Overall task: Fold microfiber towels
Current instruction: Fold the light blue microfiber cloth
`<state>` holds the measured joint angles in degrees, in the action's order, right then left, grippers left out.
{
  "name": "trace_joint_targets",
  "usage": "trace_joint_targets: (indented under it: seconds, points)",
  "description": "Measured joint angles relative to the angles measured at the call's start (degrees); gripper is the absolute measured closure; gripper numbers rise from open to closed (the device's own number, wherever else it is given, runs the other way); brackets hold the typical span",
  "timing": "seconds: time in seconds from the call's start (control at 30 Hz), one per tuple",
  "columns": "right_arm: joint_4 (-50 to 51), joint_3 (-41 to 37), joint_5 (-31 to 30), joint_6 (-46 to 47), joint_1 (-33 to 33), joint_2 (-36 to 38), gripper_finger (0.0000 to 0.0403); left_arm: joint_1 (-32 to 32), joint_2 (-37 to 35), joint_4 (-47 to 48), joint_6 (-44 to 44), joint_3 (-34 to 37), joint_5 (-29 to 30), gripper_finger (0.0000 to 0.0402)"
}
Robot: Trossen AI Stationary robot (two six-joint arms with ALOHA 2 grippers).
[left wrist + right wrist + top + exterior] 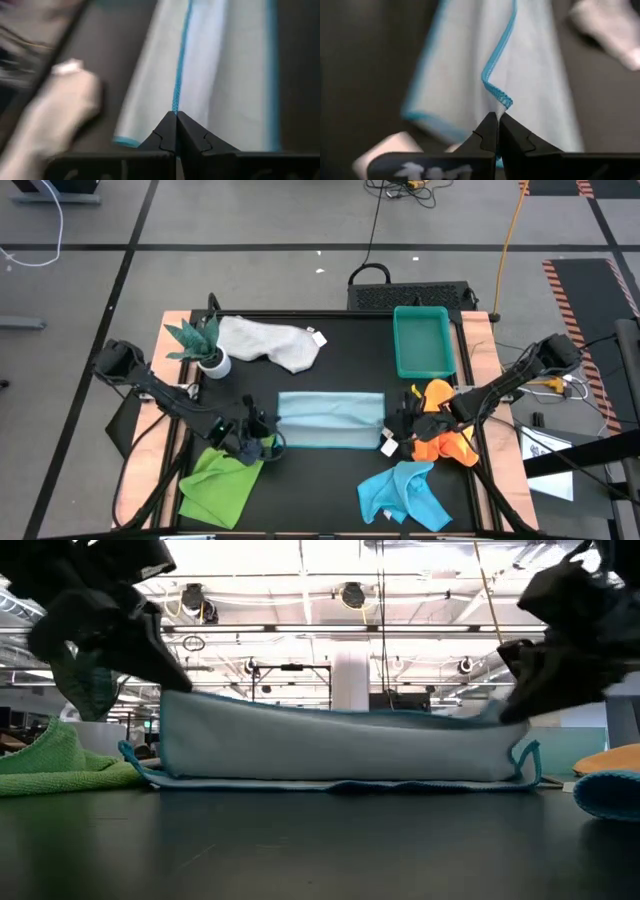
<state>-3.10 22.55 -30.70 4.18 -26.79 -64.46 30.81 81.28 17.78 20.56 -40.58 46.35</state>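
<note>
I have the left gripper (176,116) clamped on one end of the pale blue towel (330,418) and the right gripper (498,117) pinching the stitched hem at the other end. The towel sits mid-table, its upper layer lifted between them, with the lime green towel (222,483) and orange towel (443,436) alongside.

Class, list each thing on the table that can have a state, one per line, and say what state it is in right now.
Pale blue towel: folded over, both ends pinched and lifted.
White towel: crumpled.
Green towel: loosely crumpled.
Bright blue towel: crumpled.
Orange towel: bunched.
Tray: upright, empty.
Plant: upright.
Left hand: shut on pale blue towel.
Right hand: shut on pale blue towel.
</note>
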Motion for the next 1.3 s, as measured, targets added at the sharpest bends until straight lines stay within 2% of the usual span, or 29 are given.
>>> trace_joint_targets:
  seconds: [0.13, 0.27, 0.33, 0.4, 0.5, 0.57, 0.7, 0.87, 0.93, 1.0, 1.13, 1.3]
  points:
    - [-5.2, 0.0, -15.4, -9.0, 3.3, 0.3, 0.0403, -5.3, -0.2, 0.2, -5.1, 0.0, 13.1, 0.0396]
    - [-14.4, 0.0, -32.7, -18.4, 9.1, 0.3, 0.0403, -13.5, -0.3, -2.1, -12.5, 0.0, 27.6, 0.0398]
    - [-19.3, 0.3, -35.0, -22.6, 12.0, 0.3, 0.0403, -17.7, -0.3, -5.0, -15.8, -0.2, 32.2, 0.0398]
    - [-21.0, 0.3, -31.7, -26.6, 14.2, 0.3, 0.0403, -21.1, -0.3, -7.3, -19.8, -0.2, 31.6, 0.0396]
    - [-19.3, 0.1, -22.3, -28.0, 16.1, 0.0, 0.0403, -24.1, -0.3, -7.9, -21.9, -0.1, 24.2, 0.0398]
    - [-15.9, 0.0, -16.0, -26.5, 16.4, -0.1, 0.0403, -24.4, 0.0, -6.9, -19.6, -0.1, 20.5, 0.0398]
    - [-7.9, -0.4, -7.0, -20.1, 15.5, -0.1, 0.0403, -21.7, 0.1, -2.7, -12.8, 0.0, 12.3, 0.0399]
    - [-10.0, -4.6, 8.3, -12.3, 13.2, 0.0, 0.0403, -15.0, 0.1, -3.1, -12.2, 0.0, -7.0, 0.0399]
    - [-11.9, -6.4, 12.0, -9.4, 11.9, 0.0, 0.0403, -12.3, 0.1, -3.1, -10.9, 0.0, -13.2, 0.0398]
    - [-14.7, -7.9, 13.8, -7.0, 10.4, 0.0, 0.0403, -9.6, 0.1, -3.1, -8.5, 0.0, -15.4, 0.0397]
    - [-19.2, -9.6, 14.5, -4.8, 7.4, 0.0, 0.0403, -5.5, 0.1, -2.9, -4.5, 0.0, -15.7, 0.0399]
    - [-19.4, -9.7, 14.5, -2.6, 4.8, -0.3, 0.0403, -2.8, 0.1, -2.7, -0.5, 0.0, -14.6, 0.0395]
